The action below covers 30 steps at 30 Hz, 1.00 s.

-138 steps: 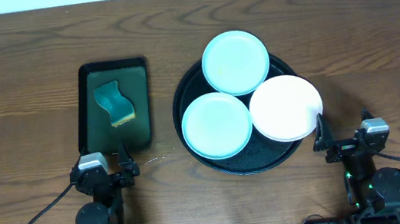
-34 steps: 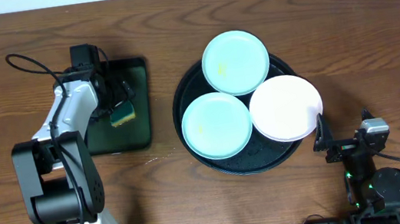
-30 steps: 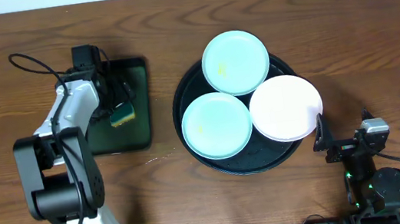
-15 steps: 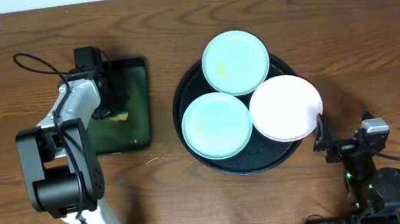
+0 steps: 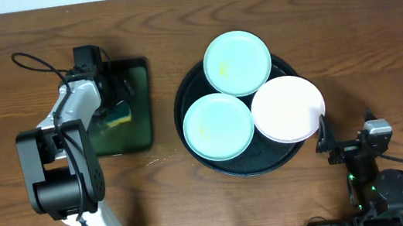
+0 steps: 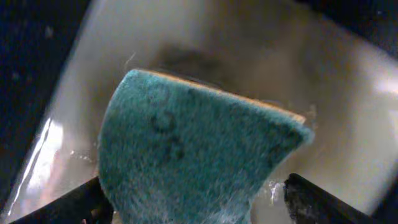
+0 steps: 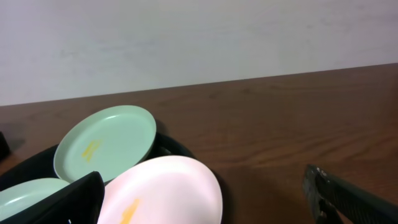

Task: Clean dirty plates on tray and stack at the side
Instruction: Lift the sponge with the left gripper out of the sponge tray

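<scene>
Three plates lie on the round black tray point(image 5: 186, 99): a mint plate point(image 5: 237, 63) at the back, a mint plate point(image 5: 218, 126) at the front left, and a white plate point(image 5: 288, 109) at the right. Each has a yellow smear. My left gripper point(image 5: 111, 97) is down in the rectangular tray, open, with its fingers on either side of a green sponge point(image 6: 193, 149), which fills the left wrist view between the fingers point(image 6: 193, 202). My right gripper point(image 5: 324, 144) rests open and empty beside the white plate point(image 7: 168, 193).
The rectangular black tray point(image 5: 140, 129) with a wet floor lies left of the round tray. The sponge point(image 5: 116, 118) shows just in front of the left gripper. The round tray's rim point(image 7: 180, 148) is close to my right fingers point(image 7: 205, 202).
My left arm has gone from its rest pose out to the rectangular tray and lowered over the sponge. The sponge has shifted a little toward the front. The right arm and plates have not moved.
</scene>
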Tool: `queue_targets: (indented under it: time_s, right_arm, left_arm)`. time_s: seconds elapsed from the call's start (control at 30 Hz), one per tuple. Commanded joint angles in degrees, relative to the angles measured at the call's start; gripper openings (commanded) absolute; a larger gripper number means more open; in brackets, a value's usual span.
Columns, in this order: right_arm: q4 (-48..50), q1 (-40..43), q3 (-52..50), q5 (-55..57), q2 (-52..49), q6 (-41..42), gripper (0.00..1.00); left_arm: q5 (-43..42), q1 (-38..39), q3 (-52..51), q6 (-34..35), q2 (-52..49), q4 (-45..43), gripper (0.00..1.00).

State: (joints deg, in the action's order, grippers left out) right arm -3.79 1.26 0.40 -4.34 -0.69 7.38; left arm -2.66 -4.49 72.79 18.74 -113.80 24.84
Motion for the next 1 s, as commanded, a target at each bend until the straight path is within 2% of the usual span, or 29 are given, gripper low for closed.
queue_targets:
  time_s: [0.0, 0.3, 0.33, 0.43, 0.8, 0.97]
  right_arm:
    - [-0.24, -0.22, -0.09, 0.0, 0.31, -0.37, 0.99]
    - [-0.24, -0.22, -0.09, 0.0, 0.31, -0.37, 0.99]
    - [-0.24, -0.22, -0.09, 0.0, 0.31, -0.37, 0.99]
    - [-0.24, -0.22, -0.09, 0.0, 0.31, -0.37, 0.99]
    - [-0.24, -0.22, -0.09, 0.0, 0.31, -0.37, 0.99]
    - [-0.24, -0.22, -0.09, 0.0, 0.31, -0.37, 0.99]
  left_arm:
    - [0.33, -0.37, 0.57, -2.69, 0.42, -0.39, 0.73]
    - [0.31, -0.37, 0.59, -2.67, 1.36, -0.48, 0.15]
    - [0.31, -0.37, 0.59, -2.67, 2.05, -0.24, 0.11]
    - [0.31, -0.37, 0.59, -2.6, 5.2, 0.83, 0.08]
    - [0.07, -0.33, 0.57, 0.02, 27.1, 7.04, 0.08]
    - [0.11, -0.2, 0.35, 1.92, 29.44, 9.2, 0.08]
